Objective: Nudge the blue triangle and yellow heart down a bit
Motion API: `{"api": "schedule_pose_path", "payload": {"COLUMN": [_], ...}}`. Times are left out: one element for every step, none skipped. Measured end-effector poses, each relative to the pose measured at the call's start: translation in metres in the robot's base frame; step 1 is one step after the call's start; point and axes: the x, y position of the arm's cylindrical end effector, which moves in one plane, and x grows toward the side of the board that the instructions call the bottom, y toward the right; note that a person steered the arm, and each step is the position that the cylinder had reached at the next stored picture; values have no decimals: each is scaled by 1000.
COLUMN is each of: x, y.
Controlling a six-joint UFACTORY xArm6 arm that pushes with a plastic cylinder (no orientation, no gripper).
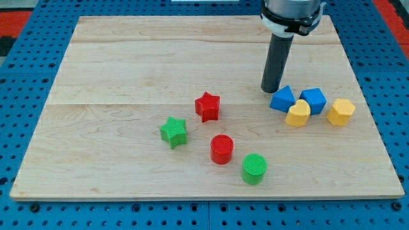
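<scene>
The blue triangle (282, 99) lies at the view's right on the wooden board (128, 64). The yellow heart (298, 114) touches it just below and to the right. My tip (271, 90) stands just above and to the left of the blue triangle, very close to its upper left edge. The rod rises from there to the top of the view.
A blue block (314, 99) sits to the right of the triangle, with a yellow block (340, 112) further right. A red star (208, 106), green star (174, 132), red cylinder (222, 149) and green cylinder (254, 168) lie in the middle and lower part.
</scene>
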Motion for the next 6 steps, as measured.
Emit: {"api": "schedule_pose_path", "payload": {"x": [19, 39, 47, 45, 41, 37], "y": [0, 3, 2, -5, -9, -10]}}
